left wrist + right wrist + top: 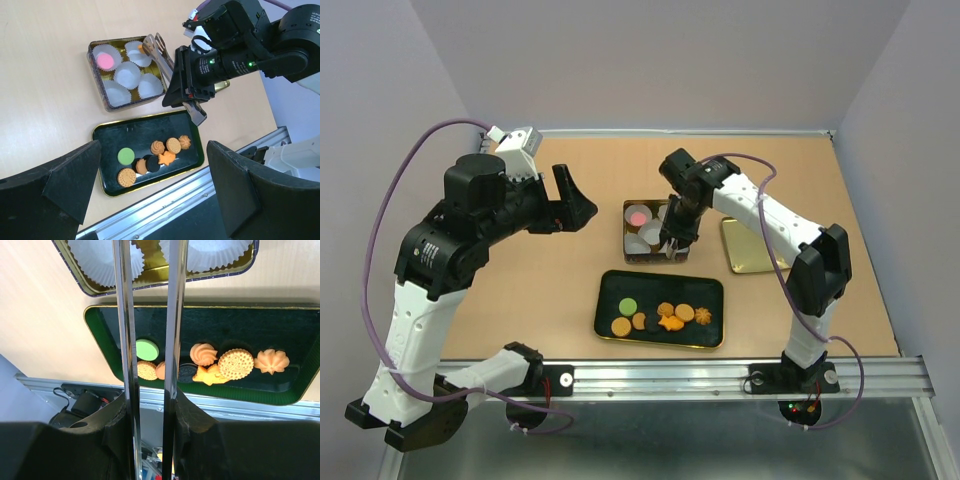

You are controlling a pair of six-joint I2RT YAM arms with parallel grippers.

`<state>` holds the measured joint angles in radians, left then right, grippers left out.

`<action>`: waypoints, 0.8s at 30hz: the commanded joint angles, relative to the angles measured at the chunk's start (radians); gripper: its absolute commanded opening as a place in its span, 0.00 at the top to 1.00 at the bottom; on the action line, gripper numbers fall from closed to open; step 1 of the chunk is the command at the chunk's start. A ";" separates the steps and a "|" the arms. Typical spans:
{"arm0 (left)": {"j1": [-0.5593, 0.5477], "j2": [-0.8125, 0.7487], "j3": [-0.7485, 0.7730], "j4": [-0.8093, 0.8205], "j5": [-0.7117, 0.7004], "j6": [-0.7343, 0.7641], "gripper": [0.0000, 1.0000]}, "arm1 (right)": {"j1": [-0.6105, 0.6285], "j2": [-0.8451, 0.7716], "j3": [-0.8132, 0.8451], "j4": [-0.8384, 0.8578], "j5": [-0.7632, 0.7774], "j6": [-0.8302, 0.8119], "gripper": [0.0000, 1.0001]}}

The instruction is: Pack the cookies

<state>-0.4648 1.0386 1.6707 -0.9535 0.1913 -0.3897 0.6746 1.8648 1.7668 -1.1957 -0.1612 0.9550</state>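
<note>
Right gripper (674, 238): is clamping the hinge end of the tongs (162, 62), closed on their two steel arms, at the tin's (96, 75) near right corner.
Tongs' long axis: is running from that corner diagonally across the tin toward its far side, with the tips leading.
Tong tips: are hovering over the paper cup (134, 56) at the tin's far right. A small orange piece (142, 49) is showing at them, likely a cookie. I cannot tell whether it is being pinched or is already lying in the cup.
Tin contents: a pink cookie (105, 61) is sitting in the far-left cup, and the other cups are looking empty.
The cookies (166, 158): are lying clustered on the black tray (150, 130), just on the tin's near side, with the green one (126, 156) at the cluster's left end.
Deciding relation: the cluster is lying behind the tips, toward the hinge end, so I judge that the next pick is calling for the tongs to draw back toward the near side and dip.
Left gripper (575, 205): is hanging wide open and empty above the surface (550, 280), well left of the tin. The right arm is the nearer one.
</note>
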 commanded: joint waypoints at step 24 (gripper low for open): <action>-0.005 -0.015 0.054 -0.001 -0.033 0.015 0.01 | -0.021 0.045 0.043 0.039 -0.040 -0.044 0.56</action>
<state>-0.4648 1.0386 1.6714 -0.9672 0.1684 -0.3897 0.6655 1.9190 1.7668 -1.1790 -0.2058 0.9291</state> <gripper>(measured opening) 0.986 0.434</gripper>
